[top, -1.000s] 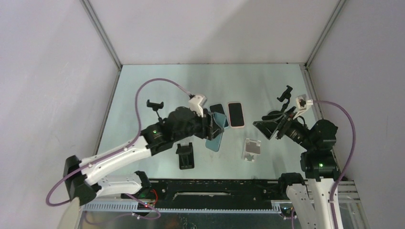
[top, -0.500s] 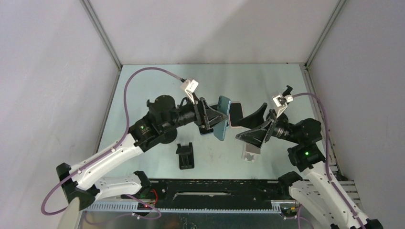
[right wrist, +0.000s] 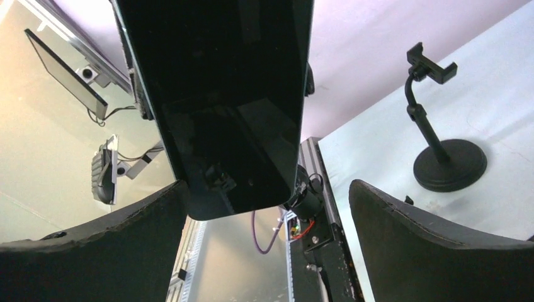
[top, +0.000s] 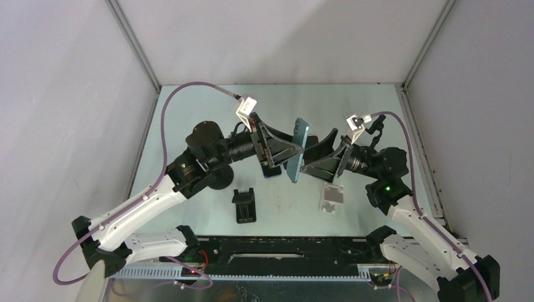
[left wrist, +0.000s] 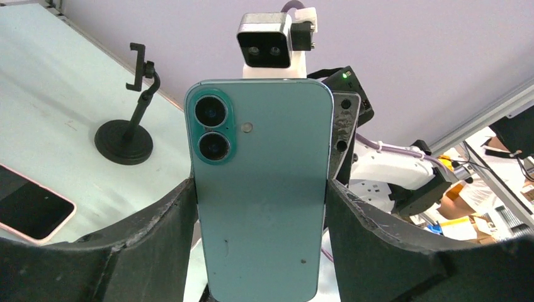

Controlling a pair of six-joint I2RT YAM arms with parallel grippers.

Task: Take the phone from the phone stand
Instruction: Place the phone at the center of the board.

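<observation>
Your left gripper [left wrist: 260,207] was clamped on the teal phone [left wrist: 261,138], a finger against each long edge. The phone was held up off the table between the two arms, clear of the black stand [top: 244,204] and the white stand [top: 331,198]. Left wrist view gave its back and twin lenses; right wrist view gave only the dark screen. Your right gripper [right wrist: 267,201] stood spread around the phone's end; pad contact was hard to judge. Top view showed the phone edge-on, its lower end in plain view.
</observation>
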